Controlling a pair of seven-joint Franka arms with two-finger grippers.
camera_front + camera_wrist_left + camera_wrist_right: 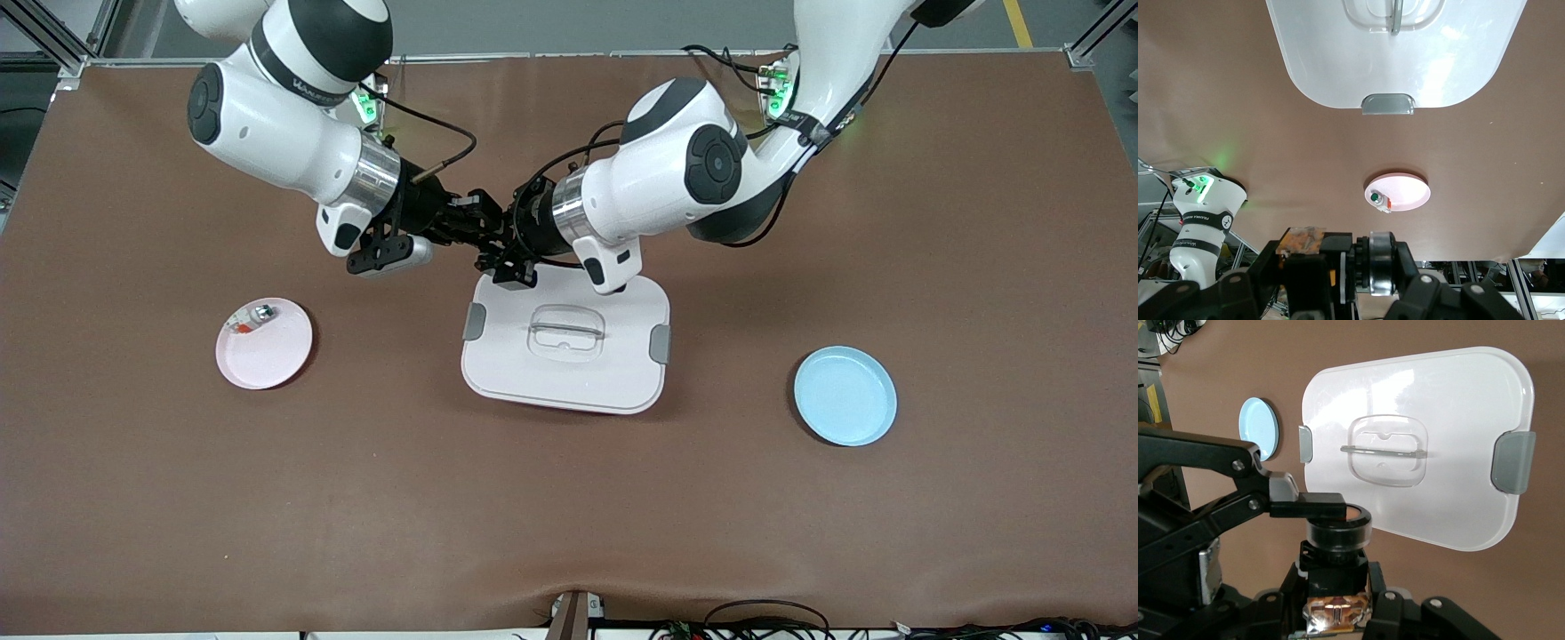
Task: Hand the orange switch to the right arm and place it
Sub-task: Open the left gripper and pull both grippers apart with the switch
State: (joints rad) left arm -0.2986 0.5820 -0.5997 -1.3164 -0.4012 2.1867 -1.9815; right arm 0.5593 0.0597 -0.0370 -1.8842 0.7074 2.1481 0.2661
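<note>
Held in the air, at the meeting of both arms: tiny black cylindrical orange switch (1338, 523) with orange bands and a round orange end, over the edge of the white rectangular lidded plastic box (613, 373) that lies farthest from the front camera. Kept aloft there, probably, so either arm can reach it without the brown bench (569, 498) in the way.

Seated by its black body in the left gripper, which looks closed around it, orange end pointing outward. Met at that orange end by the right gripper; impossible to tell whether that one is clamped or not. Judged a handover in mid-course, not yet cleared.

Toward the right arm's end, a round pink plate (271, 360) carrying a small silver-and-red piece (253, 317), the likely drop spot. Toward the left arm's end, a round pale-blue plate (845, 396).
</note>
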